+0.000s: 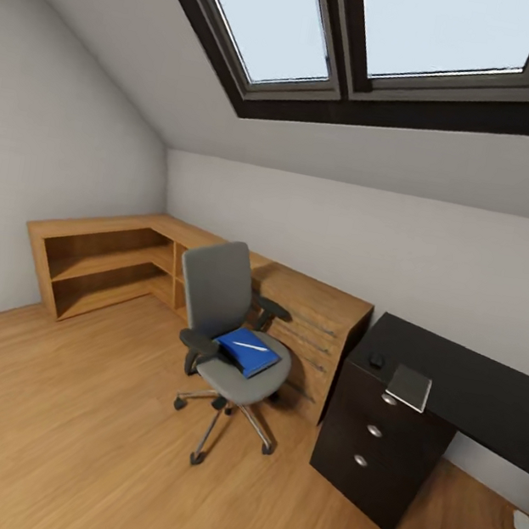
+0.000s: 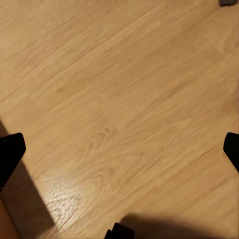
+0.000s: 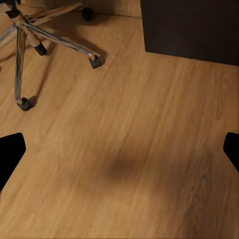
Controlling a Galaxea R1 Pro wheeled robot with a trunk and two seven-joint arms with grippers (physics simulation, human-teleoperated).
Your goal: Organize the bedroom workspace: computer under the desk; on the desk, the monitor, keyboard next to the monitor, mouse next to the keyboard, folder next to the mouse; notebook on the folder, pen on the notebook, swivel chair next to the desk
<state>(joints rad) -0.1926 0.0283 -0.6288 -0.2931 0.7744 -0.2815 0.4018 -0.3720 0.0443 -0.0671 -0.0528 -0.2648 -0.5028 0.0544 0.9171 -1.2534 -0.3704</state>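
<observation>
Folder (image 1: pixel 247 351) on swivel chair (image 1: pixel 228 327), pen (image 1: pixel 251 347) atop

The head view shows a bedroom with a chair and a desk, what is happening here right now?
Nothing is being handled at the moment. The robot stands back on the wooden floor, facing the room. The left gripper and right gripper are both open and empty, pointing at the floor. The blue folder lies on the seat of the swivel chair, with the white pen on it. The black desk carries the grey notebook and the mouse near its drawer end.
</observation>
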